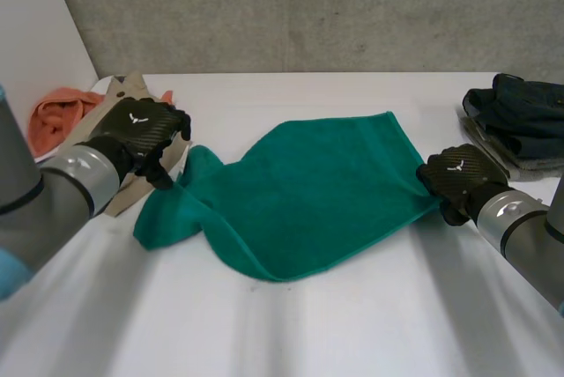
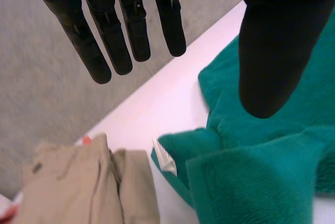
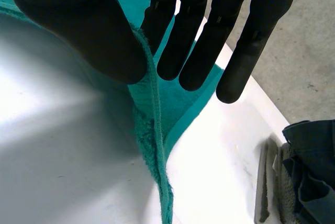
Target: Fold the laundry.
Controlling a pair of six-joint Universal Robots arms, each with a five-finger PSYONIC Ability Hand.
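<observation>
A green towel (image 1: 308,192) lies spread across the middle of the white table, its left end bunched and partly folded over. My left hand (image 1: 141,135) hovers just above that bunched left end. In the left wrist view its fingers (image 2: 110,41) are straight, the thumb stands apart and nothing is between them; the towel (image 2: 261,156) with a white tag lies below. My right hand (image 1: 458,179) is at the towel's right edge. In the right wrist view its thumb (image 3: 78,20) and fingers pinch the towel's hem (image 3: 152,130).
A beige garment (image 1: 130,88) lies under and behind my left hand, also seen in the left wrist view (image 2: 78,187). An orange cloth (image 1: 57,117) sits at the far left. Dark garments (image 1: 520,117) are piled at the right edge (image 3: 309,166). A grey wall runs behind.
</observation>
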